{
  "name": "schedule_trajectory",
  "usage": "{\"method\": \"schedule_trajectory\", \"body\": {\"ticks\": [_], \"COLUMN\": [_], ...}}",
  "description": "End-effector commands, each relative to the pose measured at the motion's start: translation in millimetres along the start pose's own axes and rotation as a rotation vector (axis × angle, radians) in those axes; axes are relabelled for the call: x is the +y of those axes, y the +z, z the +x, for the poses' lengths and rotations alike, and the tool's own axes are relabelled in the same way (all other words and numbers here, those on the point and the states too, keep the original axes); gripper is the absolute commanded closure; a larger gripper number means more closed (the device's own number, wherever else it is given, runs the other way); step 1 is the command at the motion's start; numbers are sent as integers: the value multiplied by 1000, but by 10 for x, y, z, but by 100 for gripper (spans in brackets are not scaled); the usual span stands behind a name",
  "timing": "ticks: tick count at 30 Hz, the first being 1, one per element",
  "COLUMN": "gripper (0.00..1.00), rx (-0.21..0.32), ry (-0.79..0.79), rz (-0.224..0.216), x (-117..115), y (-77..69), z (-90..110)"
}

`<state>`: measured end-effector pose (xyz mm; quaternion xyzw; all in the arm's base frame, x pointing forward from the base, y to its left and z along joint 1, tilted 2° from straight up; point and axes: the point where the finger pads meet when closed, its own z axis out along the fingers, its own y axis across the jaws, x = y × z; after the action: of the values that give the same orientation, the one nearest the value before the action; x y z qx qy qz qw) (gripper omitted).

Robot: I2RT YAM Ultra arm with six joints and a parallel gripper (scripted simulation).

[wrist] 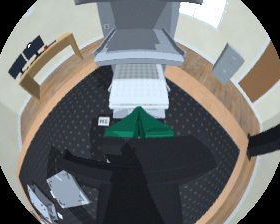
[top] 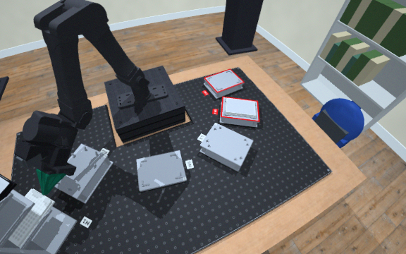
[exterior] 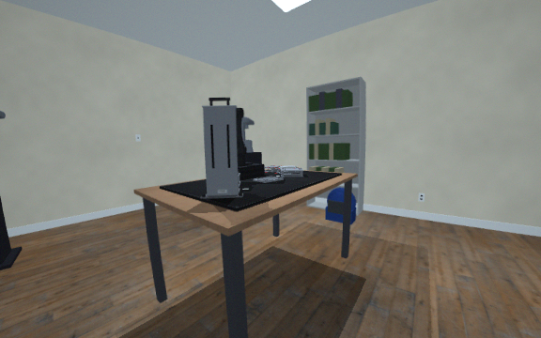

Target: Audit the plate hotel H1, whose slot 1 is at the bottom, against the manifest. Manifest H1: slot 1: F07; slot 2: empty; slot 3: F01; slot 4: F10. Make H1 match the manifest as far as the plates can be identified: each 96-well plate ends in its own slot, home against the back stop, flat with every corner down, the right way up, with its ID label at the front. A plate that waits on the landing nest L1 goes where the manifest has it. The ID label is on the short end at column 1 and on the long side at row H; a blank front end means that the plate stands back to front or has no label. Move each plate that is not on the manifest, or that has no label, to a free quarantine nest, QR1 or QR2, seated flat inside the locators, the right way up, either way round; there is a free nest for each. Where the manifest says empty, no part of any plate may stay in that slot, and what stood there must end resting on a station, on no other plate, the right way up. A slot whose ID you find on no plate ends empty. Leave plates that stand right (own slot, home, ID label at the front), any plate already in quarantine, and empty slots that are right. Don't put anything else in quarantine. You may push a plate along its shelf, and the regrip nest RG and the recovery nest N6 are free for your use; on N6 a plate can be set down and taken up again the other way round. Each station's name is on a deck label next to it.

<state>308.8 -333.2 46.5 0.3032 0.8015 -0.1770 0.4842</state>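
Observation:
The plate hotel H1 (top: pixel 9 219) stands at the front left corner of the mat; its grey back shows in the exterior view (exterior: pixel 222 150). A white 96-well plate (top: pixel 38 202) sticks out of the front of a slot, and it also shows in the wrist view (wrist: pixel 139 90) below the hotel (wrist: pixel 134 23). My gripper (top: pixel 49 181) has green fingers, is shut on nothing, and points at the plate's front end; in the wrist view (wrist: pixel 139 124) the fingertips are at that end. I cannot tell which slot it is, but I can read the label H1.
A grey nest (top: pixel 84 171) lies right beside the gripper. Two more grey nests (top: pixel 160 170) (top: pixel 226 145) lie mid-mat. One red-framed quarantine nest (top: pixel 223 82) is bare; the other holds a plate (top: pixel 240 111). The arm's black base (top: pixel 143 102) stands behind.

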Motion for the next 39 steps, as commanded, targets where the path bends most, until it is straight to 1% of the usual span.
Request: {"method": "schedule_trajectory", "body": {"ticks": [1, 14, 39], "gripper": [100, 100, 100], "rx": [-20, -21, -21], "ry": [-1, -1, -1], "rz": [2, 2, 2], "x": [-6, -6, -6], "y": [12, 72, 72], "z": [-92, -128, -128]}}
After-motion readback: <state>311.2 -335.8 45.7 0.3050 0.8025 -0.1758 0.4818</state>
